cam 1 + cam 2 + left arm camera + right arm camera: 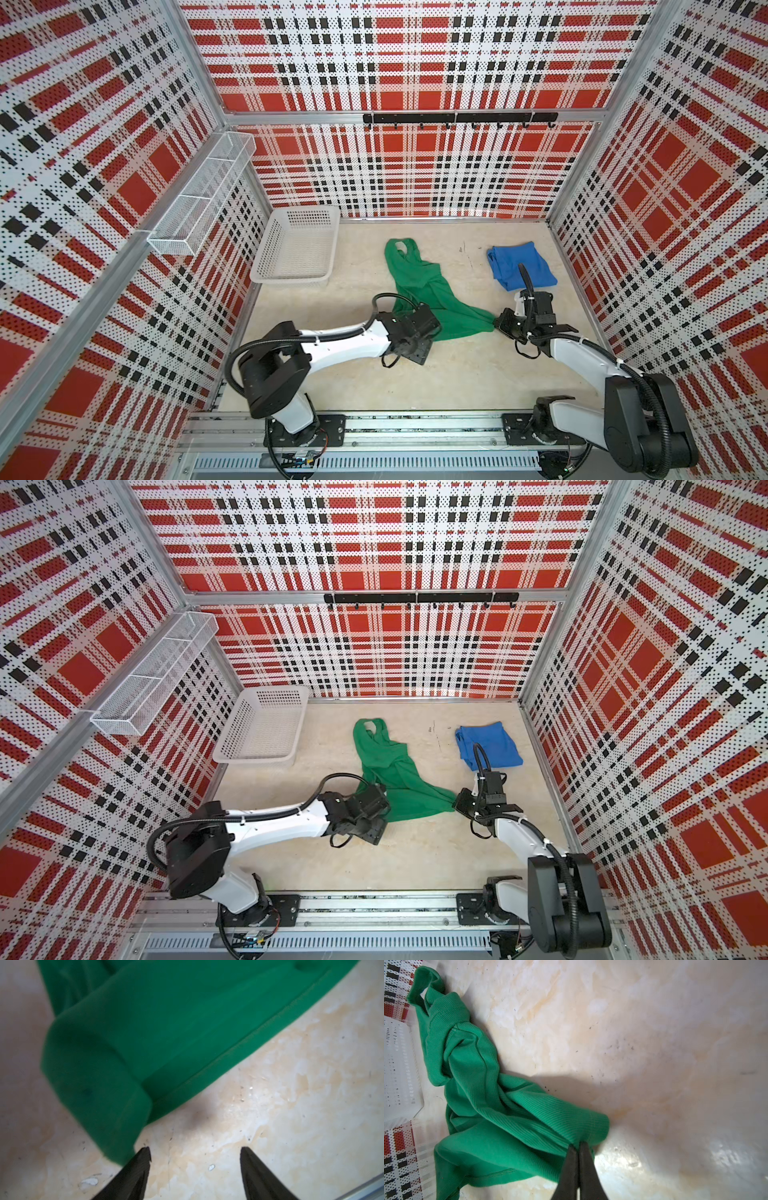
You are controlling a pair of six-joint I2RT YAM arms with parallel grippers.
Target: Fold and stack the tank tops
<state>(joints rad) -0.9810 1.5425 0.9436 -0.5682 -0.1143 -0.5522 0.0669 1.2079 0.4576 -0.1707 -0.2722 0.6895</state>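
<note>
The green tank top point(419, 282) point(390, 766) lies crumpled and stretched across the middle of the table, straps toward the back wall. My right gripper point(578, 1144) point(496, 322) is shut on its near right corner point(591, 1126). My left gripper point(195, 1151) point(434, 328) stands open at the near left hem, with bare table between its fingers. A rolled green fold point(99, 1084) lies just beside one fingertip point(145, 1155). The blue tank top point(507, 262) point(498, 746) lies folded at the back right, untouched.
A white perforated basket point(291, 278) point(253, 758) point(398, 1074) sits at the back left of the table. A white wire shelf point(199, 195) hangs on the left wall. A black hook rail point(457, 118) runs along the back wall. Plaid walls enclose three sides.
</note>
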